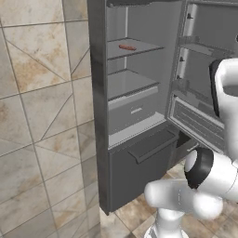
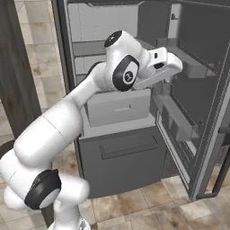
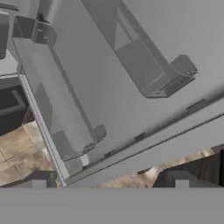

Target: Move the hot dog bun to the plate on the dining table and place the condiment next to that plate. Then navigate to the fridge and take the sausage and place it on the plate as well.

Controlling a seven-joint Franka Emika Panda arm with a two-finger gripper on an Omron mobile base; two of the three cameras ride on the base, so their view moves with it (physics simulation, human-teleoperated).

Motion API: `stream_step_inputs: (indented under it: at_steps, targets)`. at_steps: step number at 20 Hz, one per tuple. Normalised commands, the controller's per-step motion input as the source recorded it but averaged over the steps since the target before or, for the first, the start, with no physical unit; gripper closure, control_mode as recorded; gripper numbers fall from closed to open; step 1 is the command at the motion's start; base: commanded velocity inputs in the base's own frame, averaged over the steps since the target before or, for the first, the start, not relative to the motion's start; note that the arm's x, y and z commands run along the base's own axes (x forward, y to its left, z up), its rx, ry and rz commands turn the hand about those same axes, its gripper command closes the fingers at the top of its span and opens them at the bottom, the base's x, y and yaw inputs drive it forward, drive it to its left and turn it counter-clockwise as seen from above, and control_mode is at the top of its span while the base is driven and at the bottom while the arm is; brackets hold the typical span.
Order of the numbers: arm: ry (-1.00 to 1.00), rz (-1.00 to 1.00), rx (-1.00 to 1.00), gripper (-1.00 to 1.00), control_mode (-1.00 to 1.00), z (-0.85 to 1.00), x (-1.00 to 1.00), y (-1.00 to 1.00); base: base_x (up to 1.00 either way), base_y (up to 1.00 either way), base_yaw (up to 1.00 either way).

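left base: faces open fridge [image 1: 139, 116] from left | right base: same, from right | hand: close on door

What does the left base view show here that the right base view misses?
Left base view alone: the sausage lying on an upper shelf of the fridge. Right base view alone: the arm's upper part reaching toward the open door's bins, and a dark wooden panel at left. Both share the open fridge, its pale drawer and the tiled floor.

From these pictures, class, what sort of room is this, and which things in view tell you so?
Most likely a kitchen: an open fridge with shelves and a drawer, a sausage on one shelf, and a tiled floor.
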Motion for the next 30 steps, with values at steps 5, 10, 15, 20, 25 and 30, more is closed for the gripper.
stream_step_inputs:
  at_steps: [5, 10, 15, 20, 25, 30]
  targets:
    - [-0.07, 0.00, 0.01, -1.00, -1.00, -0.22, -0.40, 1.00, 0.00, 0.00, 0.00]
    - [-0.15, 0.00, 0.15, -1.00, -1.00, -0.22, -0.42, 0.98, 0.00, 0.00, 0.00]
    - [-0.15, -0.01, 0.27, -1.00, -1.00, -0.10, -0.48, 0.90, 0.00, 0.00, 0.00]
    - [-0.01, 0.00, 0.33, -1.00, -1.00, 0.00, -0.67, 0.75, 0.00, 0.00, 0.00]
    - [0.00, 0.01, 0.31, -1.00, -1.00, -0.05, -0.80, 0.58, 0.00, 0.00, 0.00]
    - [0.01, 0.10, 0.05, -1.00, -1.00, -0.15, -0.43, 0.45, 0.00, 0.00, 0.00]
